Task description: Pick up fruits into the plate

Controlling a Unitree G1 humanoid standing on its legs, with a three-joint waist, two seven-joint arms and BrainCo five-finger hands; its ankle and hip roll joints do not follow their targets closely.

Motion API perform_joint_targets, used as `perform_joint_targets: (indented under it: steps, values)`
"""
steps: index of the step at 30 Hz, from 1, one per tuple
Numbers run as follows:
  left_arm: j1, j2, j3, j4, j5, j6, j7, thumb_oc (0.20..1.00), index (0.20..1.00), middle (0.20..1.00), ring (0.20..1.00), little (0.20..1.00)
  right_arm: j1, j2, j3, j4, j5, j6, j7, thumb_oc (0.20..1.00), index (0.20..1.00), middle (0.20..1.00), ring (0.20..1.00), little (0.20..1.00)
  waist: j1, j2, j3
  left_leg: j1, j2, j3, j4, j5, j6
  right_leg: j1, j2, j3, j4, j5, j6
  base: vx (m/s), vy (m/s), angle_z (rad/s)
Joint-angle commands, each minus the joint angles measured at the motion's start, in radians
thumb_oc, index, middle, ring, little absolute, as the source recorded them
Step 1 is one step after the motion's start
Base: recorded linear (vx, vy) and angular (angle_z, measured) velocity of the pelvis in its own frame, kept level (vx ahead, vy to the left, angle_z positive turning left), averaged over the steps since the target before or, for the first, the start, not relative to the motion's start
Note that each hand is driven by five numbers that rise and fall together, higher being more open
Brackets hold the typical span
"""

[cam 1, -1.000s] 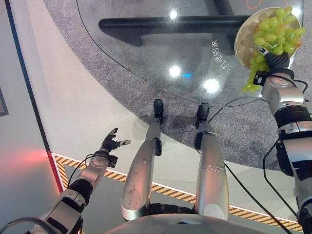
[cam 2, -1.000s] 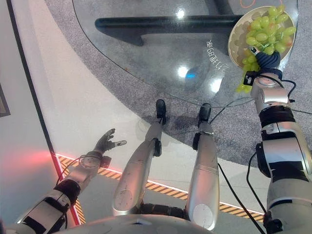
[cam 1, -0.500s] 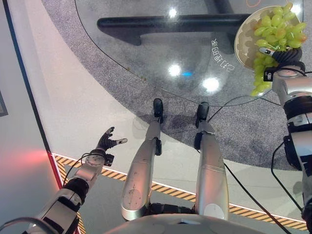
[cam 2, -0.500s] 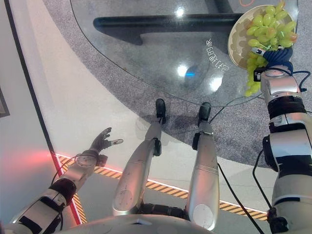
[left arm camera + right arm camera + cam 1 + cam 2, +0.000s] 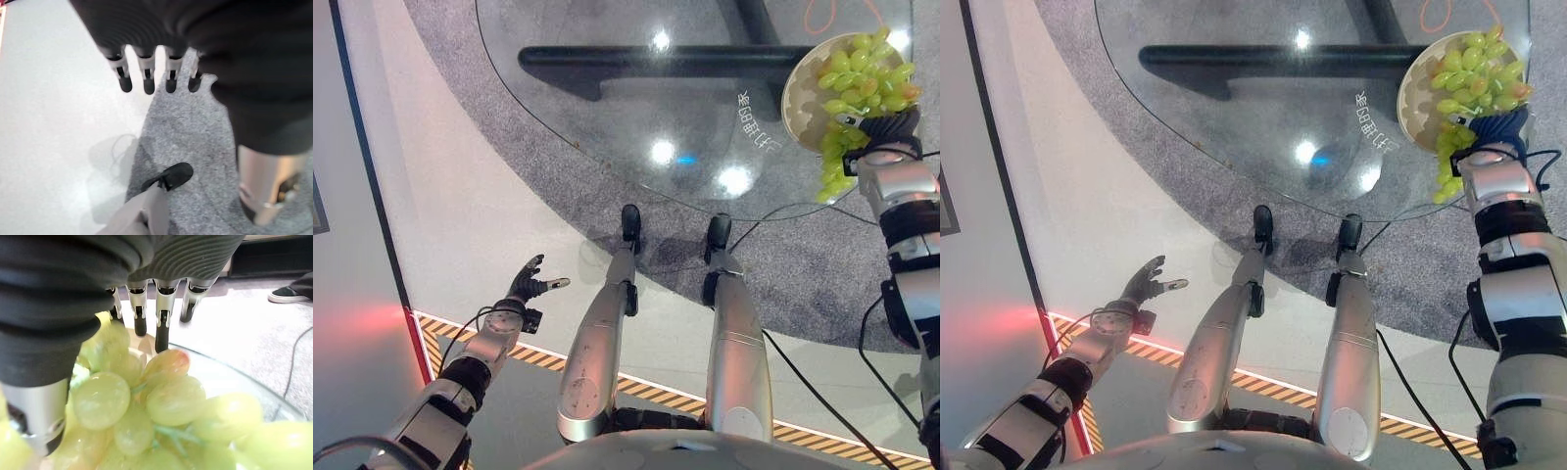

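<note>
A cream plate stands at the far right edge of the glass table. A bunch of green grapes lies across it, and a strand of the bunch hangs over the near rim beside my right wrist. My right hand reaches over that rim. In the right wrist view its fingers stretch out straight above the grapes, which rest against the thumb and palm. My left hand hangs low at the left over the pale floor, open with relaxed fingers and holding nothing.
The rounded glass table has a dark beam base beneath it and stands on grey carpet. Yellow-black tape crosses the floor near me. An orange cable lies beyond the plate. A person's shoe is on the carpet behind the table.
My right hand has moved a little to the right and opened, and part of the bunch still hangs below the rim. The left arm has hardly moved.
</note>
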Motion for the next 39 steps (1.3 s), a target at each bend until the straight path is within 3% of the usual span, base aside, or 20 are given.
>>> perform_joint_targets:
  steps: [1,6,9,14,17,20,25,27,30,32,35,39]
  values:
    - [0.044,-0.025,0.031,0.047,0.013,0.017,0.002,1.0,1.0,1.0,1.0,1.0,0.083,-0.072,-0.02,-0.046,-0.002,-0.039,-0.054,1.0,1.0,1.0,1.0,1.0,-0.056,0.007,-0.037,0.019,-0.026,-0.014,0.154,-0.199,0.009,0.107,0.029,-0.064,-0.177,0.084,0.028,0.03,0.033,-0.03]
    - [0.041,-0.04,0.081,0.106,0.037,0.022,-0.011,1.0,1.0,1.0,1.0,1.0,0.239,-0.025,-0.107,-0.104,0.025,-0.113,-0.057,1.0,1.0,1.0,1.0,1.0,-0.072,-0.043,-0.037,0.123,-0.004,-0.007,0.136,-0.212,0.006,0.218,0.04,-0.065,-0.196,0.078,0.026,0.04,0.031,-0.02]
    - [0.046,-0.042,0.098,0.121,0.039,0.021,-0.016,1.0,1.0,1.0,1.0,1.0,0.29,-0.009,-0.136,-0.136,0.039,-0.127,-0.06,1.0,1.0,1.0,1.0,1.0,-0.075,-0.054,-0.037,0.166,0.003,-0.005,0.123,-0.214,0.004,0.261,0.044,-0.064,-0.205,0.074,0.026,0.03,0.022,0.01]
    - [0.065,-0.055,0.139,0.159,0.048,0.0,-0.029,1.0,1.0,1.0,1.0,1.0,0.437,0.044,-0.201,-0.204,0.052,-0.206,-0.06,1.0,1.0,1.0,1.0,1.0,-0.084,-0.084,-0.038,0.302,0.023,0.006,0.075,-0.218,-0.004,0.403,0.043,-0.067,-0.251,0.073,0.03,0.05,0.04,0.01]
    - [0.096,-0.073,0.16,0.176,0.043,-0.029,-0.046,1.0,1.0,1.0,1.0,1.0,0.539,0.096,-0.225,-0.271,0.033,-0.258,-0.047,1.0,1.0,1.0,1.0,1.0,-0.086,-0.102,-0.083,0.349,0.027,0.012,0.057,-0.227,-0.008,0.461,0.036,-0.066,-0.281,0.074,0.033,0.09,0.076,0.0]
    - [0.14,-0.099,0.178,0.196,0.045,-0.031,-0.082,1.0,1.0,1.0,1.0,1.0,0.673,0.157,-0.238,-0.312,0.007,-0.331,0.012,1.0,1.0,1.0,1.0,1.0,-0.086,-0.121,-0.137,0.403,0.029,0.019,0.04,-0.238,-0.01,0.528,0.03,-0.066,-0.314,0.072,0.04,0.12,0.062,0.03]
    - [0.213,-0.144,0.198,0.249,0.076,-0.034,-0.161,1.0,1.0,1.0,1.0,1.0,0.848,0.324,-0.186,-0.257,0.117,-0.442,0.252,1.0,1.0,1.0,1.0,1.0,-0.088,-0.153,-0.254,0.486,0.033,0.025,0.024,-0.252,-0.007,0.622,0.021,-0.074,-0.34,0.066,0.049,0.19,0.029,0.09]
    - [0.234,-0.163,0.196,0.293,0.094,-0.022,-0.174,1.0,1.0,1.0,1.0,1.0,0.909,0.425,-0.154,-0.131,0.169,-0.489,0.383,1.0,1.0,1.0,1.0,1.0,-0.081,-0.156,-0.314,0.529,0.032,0.024,0.014,-0.261,-0.004,0.669,0.019,-0.084,-0.353,0.06,0.051,0.25,0.028,0.17]
    - [0.244,-0.192,0.2,0.355,0.076,-0.035,-0.207,1.0,1.0,1.0,1.0,1.0,0.934,0.498,-0.138,0.031,0.223,-0.497,0.488,1.0,1.0,1.0,1.0,1.0,-0.072,-0.152,-0.36,0.569,0.03,0.021,-0.002,-0.267,0.001,0.714,0.019,-0.094,-0.373,0.057,0.053,0.15,0.038,0.09]
    - [0.248,-0.206,0.203,0.39,0.083,-0.041,-0.23,1.0,1.0,1.0,1.0,1.0,0.939,0.532,-0.14,0.144,0.225,-0.538,0.526,1.0,1.0,1.0,1.0,1.0,-0.066,-0.148,-0.378,0.59,0.029,0.021,-0.013,-0.268,0.001,0.739,0.019,-0.102,-0.386,0.056,0.052,0.12,0.046,0.13]
    - [0.259,-0.24,0.223,0.463,0.087,-0.039,-0.251,1.0,1.0,1.0,1.0,1.0,0.947,0.593,-0.15,0.34,0.22,-0.52,0.591,1.0,1.0,1.0,1.0,1.0,-0.062,-0.131,-0.409,0.639,0.025,0.018,-0.041,-0.273,0.005,0.788,0.019,-0.109,-0.408,0.05,0.05,0.11,0.094,0.05]
    - [0.271,-0.256,0.236,0.486,0.099,-0.013,-0.255,1.0,1.0,1.0,1.0,1.0,0.962,0.605,-0.157,0.426,0.185,-0.446,0.607,1.0,1.0,1.0,1.0,1.0,-0.063,-0.117,-0.423,0.663,0.023,0.022,-0.049,-0.279,0.008,0.813,0.016,-0.114,-0.416,0.046,0.049,0.04,0.065,-0.02]
